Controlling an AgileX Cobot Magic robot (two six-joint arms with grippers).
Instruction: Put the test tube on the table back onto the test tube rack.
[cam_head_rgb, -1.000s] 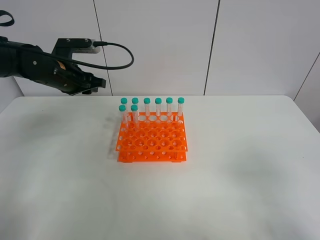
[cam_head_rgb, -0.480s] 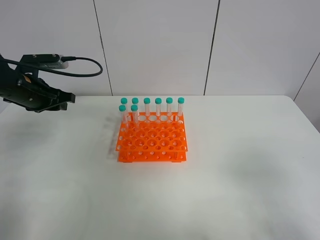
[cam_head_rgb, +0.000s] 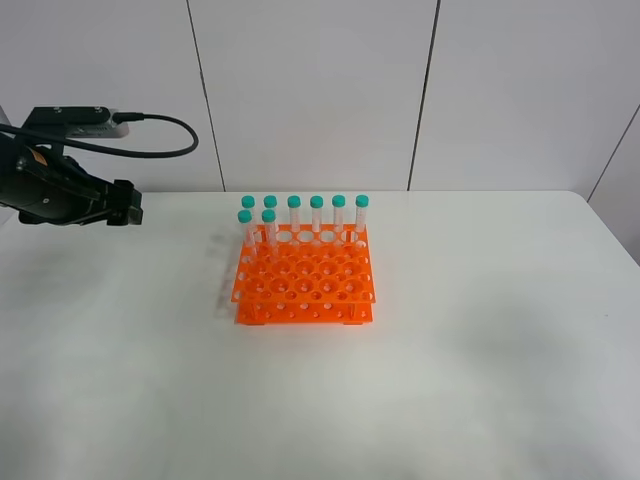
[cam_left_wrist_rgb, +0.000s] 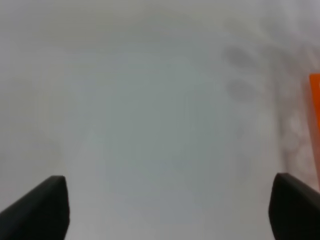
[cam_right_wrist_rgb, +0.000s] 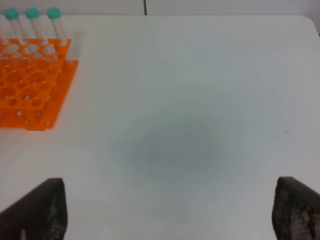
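Test tubes with teal caps stand only in the rack; none lies loose on the table in any view, so the tube the task names appears to be already seated among them, though which one it is cannot be told, since all look alike.

The left gripper (cam_head_rgb: 128, 205) hangs above the table's far left edge, well apart from the rack, and in its wrist view the two dark fingers (cam_left_wrist_rgb: 42, 207) stand spread to the frame's corners with nothing but blurred white surface between them. The right gripper (cam_right_wrist_rgb: 165, 210) does not show in the high view; in its wrist view its fingers (cam_right_wrist_rgb: 37, 210) are likewise spread wide and empty over bare table (cam_right_wrist_rgb: 200, 100).

Outward from the left arm, the orange test tube rack (cam_head_rgb: 305, 280) sits near the table's middle. Eight capped tubes stand in it: six along the back row and two a row forward at the left corner.

The risks from here seem small. If the left arm swung low toward the middle, its fingers or trailing cable (cam_head_rgb: 160, 150) could clip the caps nearest it and tip a tube or shove the light rack. A tube not fully seated could lean or topple if the table were jolted; seating depth cannot be judged from these views.
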